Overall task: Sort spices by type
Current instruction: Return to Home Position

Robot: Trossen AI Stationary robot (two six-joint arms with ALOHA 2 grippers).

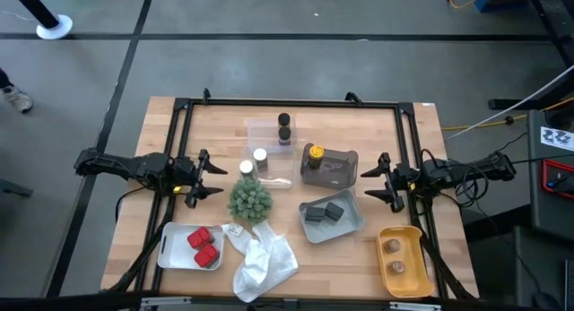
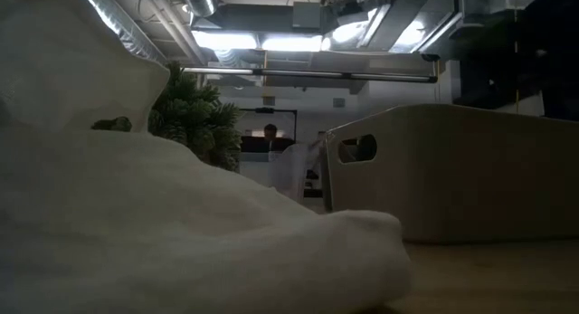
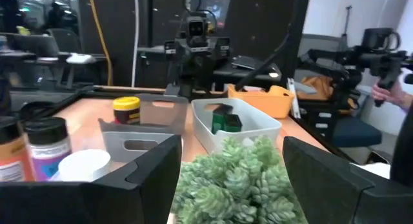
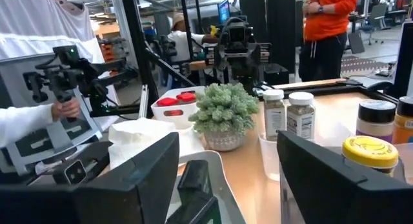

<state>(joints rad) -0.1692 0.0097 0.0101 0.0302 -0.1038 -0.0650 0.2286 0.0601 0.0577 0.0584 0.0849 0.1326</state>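
Labels on the white-capped jars [image 4: 288,114] can't be read. Left gripper [image 1: 213,177] and right gripper [image 1: 371,183] hang, fingers spread, at the worktop's [image 1: 345,268] side edges. Red packets [image 1: 204,246] occupy the white tray [image 1: 169,249], grey blocks [image 1: 325,212] the grey tray [image 1: 357,224], tan pieces [image 1: 395,267] the yellow bin [image 1: 415,254].

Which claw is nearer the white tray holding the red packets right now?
Left. The left claw, open, is close to the white tray, on the same side of the table; the right claw, open, is at the opposite side, beyond the green plant.
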